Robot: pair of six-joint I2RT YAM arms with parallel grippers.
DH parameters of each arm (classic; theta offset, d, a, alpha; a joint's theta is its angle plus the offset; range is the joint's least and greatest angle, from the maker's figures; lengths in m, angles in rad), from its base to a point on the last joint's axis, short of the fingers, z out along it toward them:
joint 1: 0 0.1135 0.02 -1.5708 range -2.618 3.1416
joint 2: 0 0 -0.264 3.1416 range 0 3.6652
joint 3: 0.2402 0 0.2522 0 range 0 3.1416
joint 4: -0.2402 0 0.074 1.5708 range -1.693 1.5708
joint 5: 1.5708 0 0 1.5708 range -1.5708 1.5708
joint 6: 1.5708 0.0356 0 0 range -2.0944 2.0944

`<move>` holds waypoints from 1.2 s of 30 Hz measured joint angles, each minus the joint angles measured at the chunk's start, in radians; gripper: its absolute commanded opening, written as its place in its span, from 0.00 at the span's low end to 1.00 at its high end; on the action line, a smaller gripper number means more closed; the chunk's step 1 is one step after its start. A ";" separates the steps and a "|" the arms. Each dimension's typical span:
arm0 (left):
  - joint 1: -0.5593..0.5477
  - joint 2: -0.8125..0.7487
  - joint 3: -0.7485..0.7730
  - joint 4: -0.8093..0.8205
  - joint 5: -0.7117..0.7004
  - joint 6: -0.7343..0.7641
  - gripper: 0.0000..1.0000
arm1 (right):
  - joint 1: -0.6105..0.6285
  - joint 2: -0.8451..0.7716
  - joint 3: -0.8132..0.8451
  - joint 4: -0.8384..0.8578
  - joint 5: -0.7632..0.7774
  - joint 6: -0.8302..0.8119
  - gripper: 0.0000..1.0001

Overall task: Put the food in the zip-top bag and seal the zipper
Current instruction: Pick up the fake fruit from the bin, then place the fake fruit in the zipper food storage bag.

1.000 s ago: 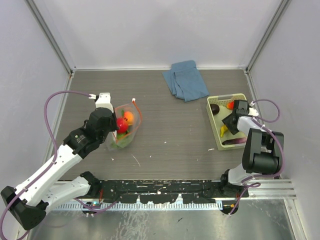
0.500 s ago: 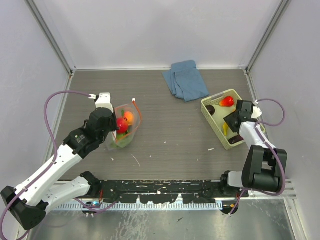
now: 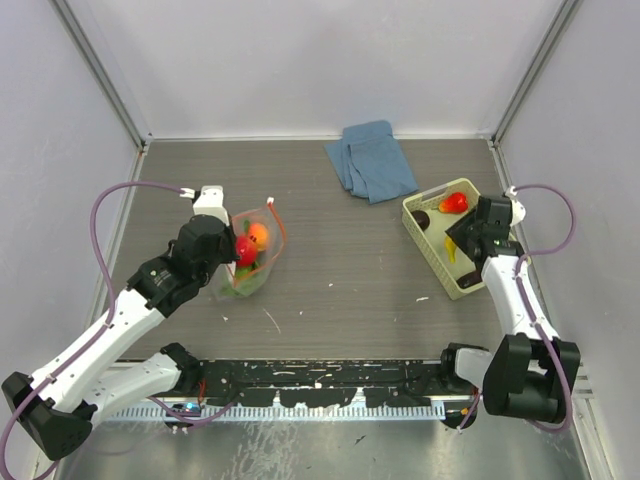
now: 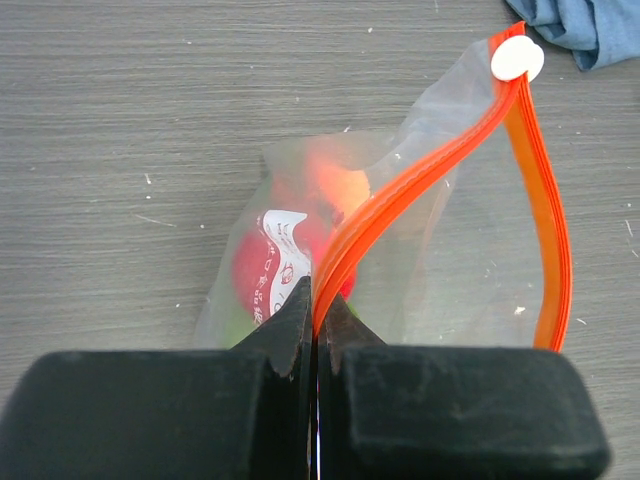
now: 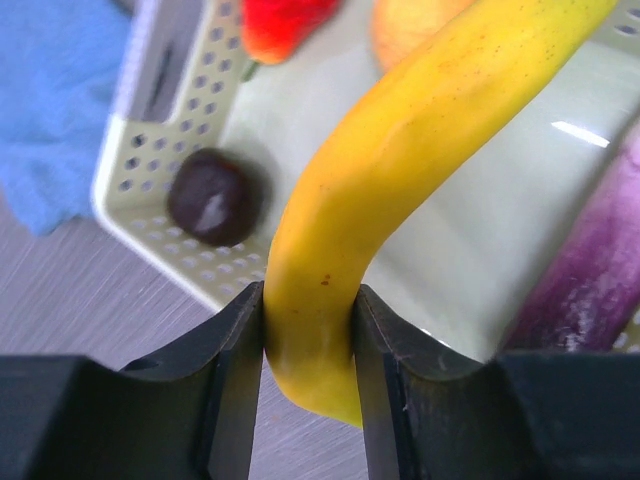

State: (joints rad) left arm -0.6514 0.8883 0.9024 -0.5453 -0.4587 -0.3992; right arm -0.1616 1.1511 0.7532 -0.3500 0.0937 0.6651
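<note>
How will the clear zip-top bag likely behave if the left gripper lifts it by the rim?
Probably floppy: the zip-top bag is thin crinkly film, and its zipper bows in a curve beyond the left gripper. Likely weighted at one end too, with the red fruit and orange fruit bunched together, so the mouth may sag.

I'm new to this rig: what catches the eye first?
The right gripper clamps a yellow banana over the pale basket at the right. Left of centre, the left gripper pinches the orange-red zipper of the clear bag, with a red fruit and an orange fruit inside.
</note>
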 measured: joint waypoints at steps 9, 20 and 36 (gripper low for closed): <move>0.000 0.002 -0.011 0.042 0.080 0.031 0.00 | 0.225 -0.049 0.151 -0.046 -0.083 -0.117 0.23; 0.000 0.019 -0.036 0.107 0.169 0.075 0.00 | 0.457 0.019 0.345 -0.116 -0.307 -0.254 0.23; 0.000 0.025 -0.036 0.109 0.193 0.079 0.00 | 0.817 0.224 0.533 -0.153 -0.584 -0.311 0.23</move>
State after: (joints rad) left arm -0.6518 0.9134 0.8665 -0.4366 -0.2657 -0.3202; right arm 0.6556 1.3754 1.2858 -0.5026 -0.4904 0.3538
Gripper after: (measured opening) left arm 0.004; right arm 0.427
